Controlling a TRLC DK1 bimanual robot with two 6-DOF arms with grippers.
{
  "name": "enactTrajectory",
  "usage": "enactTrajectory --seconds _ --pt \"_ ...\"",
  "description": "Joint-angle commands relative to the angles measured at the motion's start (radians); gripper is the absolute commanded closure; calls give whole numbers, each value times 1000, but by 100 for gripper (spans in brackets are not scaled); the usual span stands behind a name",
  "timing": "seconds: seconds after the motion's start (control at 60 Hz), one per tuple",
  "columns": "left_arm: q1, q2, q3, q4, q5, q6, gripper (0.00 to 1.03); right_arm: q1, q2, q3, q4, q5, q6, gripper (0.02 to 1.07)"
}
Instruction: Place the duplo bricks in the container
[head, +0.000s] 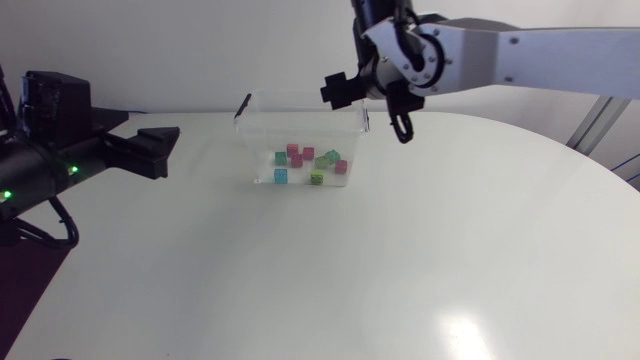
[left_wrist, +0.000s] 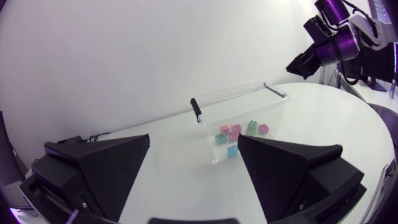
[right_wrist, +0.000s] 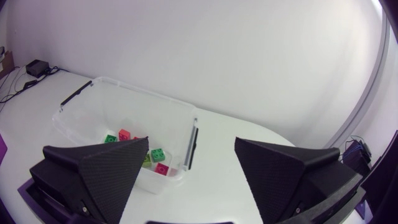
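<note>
On the glossy table (head: 400, 260), clear plastic container (head: 262, 130) holding blocky bricks (head: 308, 154), left pincer (left_wrist: 194, 138) wide, right pincer (right_wrist: 191, 142) wide.

light: bright, even | glare: patch on table (head: 462, 328) | shadows: soft

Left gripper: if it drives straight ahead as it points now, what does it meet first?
Probably the clear container, at its near end wall under the black handle: it sits straight ahead of the left gripper, with only bare table between. Height is unclear, so it could catch the rim.
</note>
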Motion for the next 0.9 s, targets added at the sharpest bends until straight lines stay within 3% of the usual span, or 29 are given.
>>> enactTrajectory --seconds 0.0,0.5,0.633,0.883 --pt "7 -50 -41 10 -14 -1 4 -5 -82 -93 18 29 -29 6" --pt "8 -232 -134 4 -92 36 4 -78 -495 -446 53 92 -58 6" --pt "8 -284 -156 -1 -106 42 4 -75 -587 -538 142 128 -129 7" --pt "-7 -384 -185 -56 -106 35 4 -52 -783 -654 136 103 -117 7"
